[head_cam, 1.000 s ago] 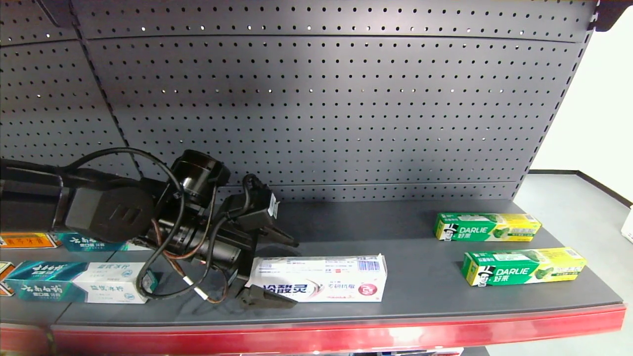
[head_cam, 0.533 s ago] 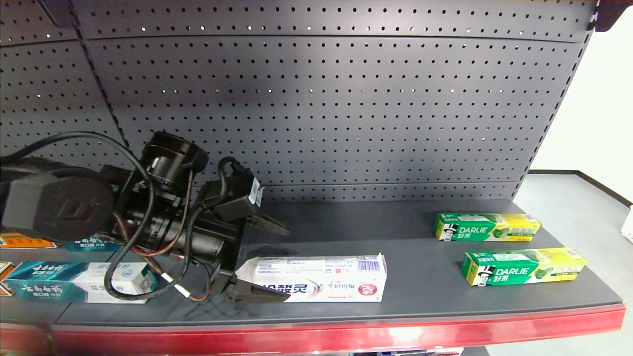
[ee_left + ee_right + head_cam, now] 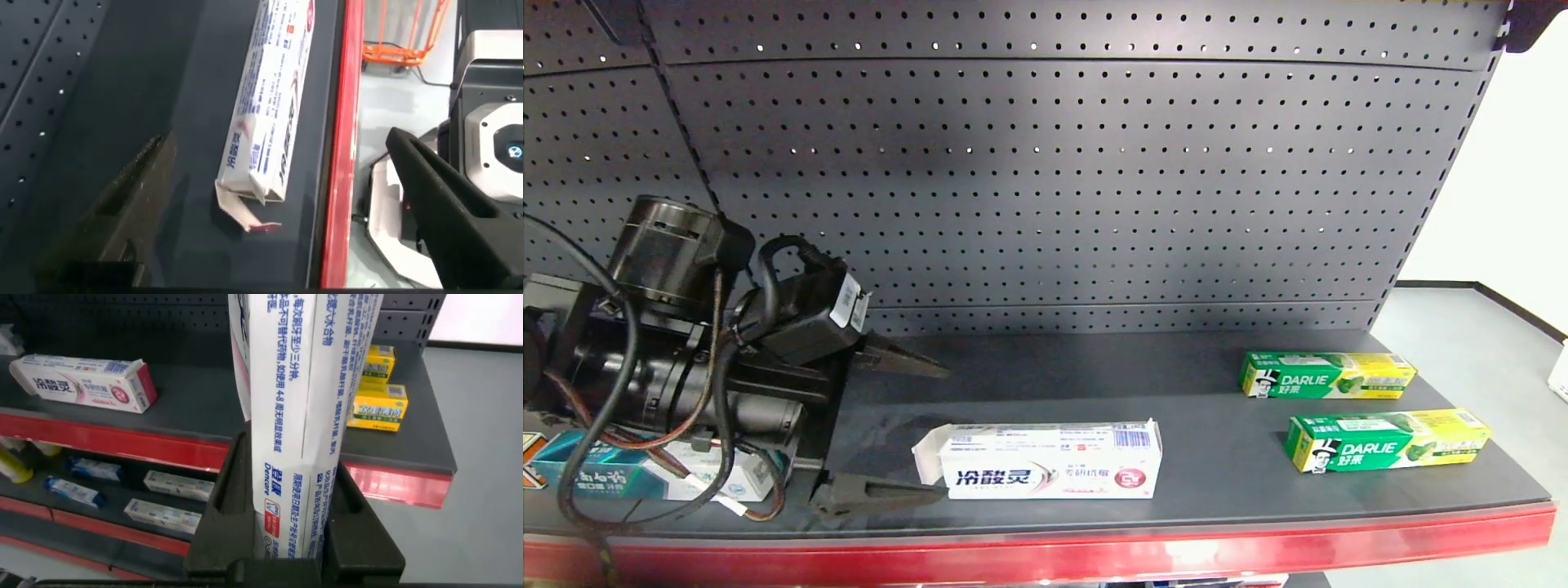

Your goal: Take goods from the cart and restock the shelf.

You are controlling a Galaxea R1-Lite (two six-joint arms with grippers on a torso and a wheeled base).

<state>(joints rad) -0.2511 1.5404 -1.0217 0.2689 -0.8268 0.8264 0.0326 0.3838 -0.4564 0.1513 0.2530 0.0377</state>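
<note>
Head view: the left pincer [image 3: 947, 432], spread wide and empty, has a finger on either side of the flap end of a white toothpaste box [image 3: 1049, 460] lying flat on the shelf [image 3: 1217, 482]. Two green boxes [image 3: 1327, 374] lie well apart from it. Right wrist view: the right pincer [image 3: 286, 506] is clamped on a second white box [image 3: 302, 392], held upright in front of the shelf.

A few other boxes around tbh. In the head view there's a pale grey floor [image 3: 1478, 327] at 3 o'clock, a white wall [image 3: 1503, 163] up around 2 o'clock, and a dark baseboard [image 3: 1437, 284] running between them.
</note>
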